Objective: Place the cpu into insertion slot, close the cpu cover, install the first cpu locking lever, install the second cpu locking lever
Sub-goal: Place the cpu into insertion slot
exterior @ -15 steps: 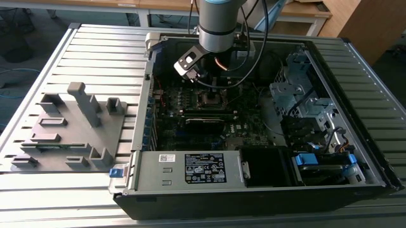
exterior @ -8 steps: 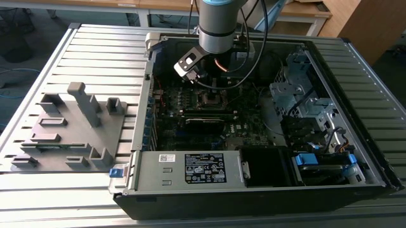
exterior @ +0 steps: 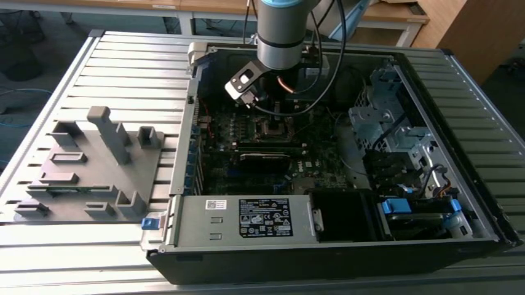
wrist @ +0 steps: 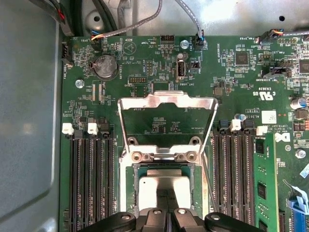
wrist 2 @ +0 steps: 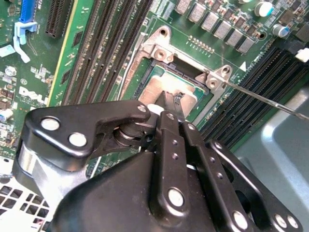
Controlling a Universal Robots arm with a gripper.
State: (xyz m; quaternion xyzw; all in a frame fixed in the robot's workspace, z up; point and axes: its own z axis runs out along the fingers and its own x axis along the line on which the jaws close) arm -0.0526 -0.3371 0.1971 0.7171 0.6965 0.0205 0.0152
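Claw (wrist 2: 170, 102) clenched, tips resting on cpu (wrist: 164, 189) seated in insertion slot (wrist 2: 169, 71) | cpu cover (wrist: 166, 102) hinged up, allowing access

White print on motherboard (wrist: 145, 58), label (exterior: 264, 217) on power supply (exterior: 197, 236)

One silvery-grey flat square cpu (wrist: 159, 186). One thin silvery metal cpu cover frame (wrist: 166, 100). One round silver coin battery (wrist: 105, 66). Two banks of long black memory slots (wrist: 91, 179). Four white slot latches (wrist: 67, 128). One open black computer case (exterior: 328, 264). One grey moulded plastic fixture (exterior: 82, 178).
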